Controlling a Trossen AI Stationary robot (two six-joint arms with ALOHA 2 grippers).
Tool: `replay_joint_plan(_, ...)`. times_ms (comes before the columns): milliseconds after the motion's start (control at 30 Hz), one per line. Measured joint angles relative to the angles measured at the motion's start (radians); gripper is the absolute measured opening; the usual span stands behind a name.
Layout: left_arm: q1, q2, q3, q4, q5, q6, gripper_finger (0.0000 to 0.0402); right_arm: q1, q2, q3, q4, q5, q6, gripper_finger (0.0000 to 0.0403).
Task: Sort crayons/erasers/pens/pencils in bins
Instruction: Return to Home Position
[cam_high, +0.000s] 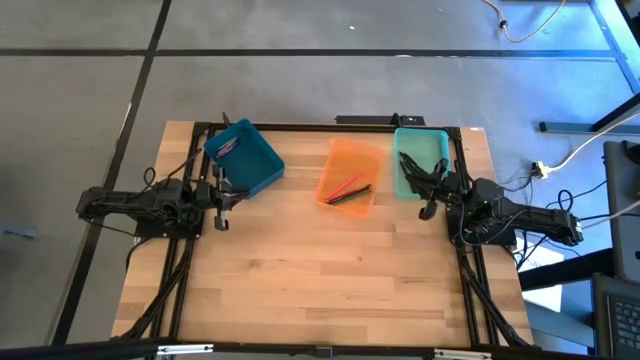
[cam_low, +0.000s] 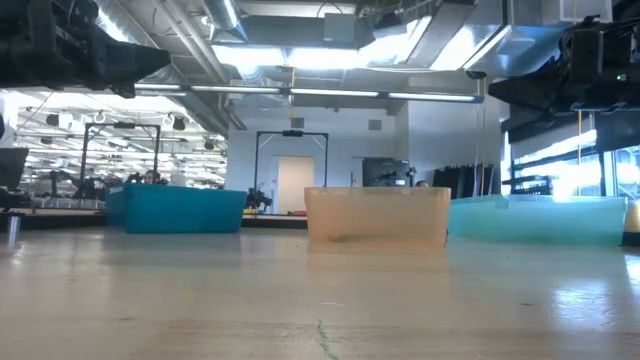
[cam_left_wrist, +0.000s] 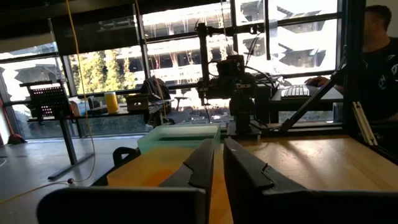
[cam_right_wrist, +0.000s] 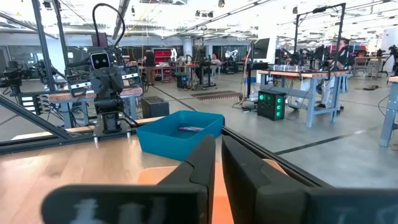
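- Left gripper (cam_left_wrist: 217, 163): its two dark fingers stand almost together with only a thin slit between them, and nothing is held. It hangs over the wood at about nine o'clock, just beside the near corner of the dark teal-blue plastic tray (cam_high: 252, 162).
- Right gripper (cam_right_wrist: 218, 158): likewise all but closed and empty. It sits at about two o'clock, by the near end of the pale mint-green plastic tray (cam_high: 432, 148).
- The translucent orange plastic tray (cam_high: 355, 156) is at twelve o'clock between the other two, with a red stick and some dark sticks (cam_high: 346, 189) lying in it.
- The mint tray shows dark shapes. They are the right gripper's own fingers, not pens.
- I see no loose sticks on the pale wooden table (cam_high: 320, 280).
- The sorting looks done and both arms are parking. All that is left is for each arm to settle into its rest pose, clear of the trays.
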Motion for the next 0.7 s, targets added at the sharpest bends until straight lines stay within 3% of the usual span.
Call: replay_joint_plan(700,0.000,0.000,0.000,0.000,0.000,0.000,0.0004,0.000,0.000,0.000,0.000,0.000,0.000,0.0034)
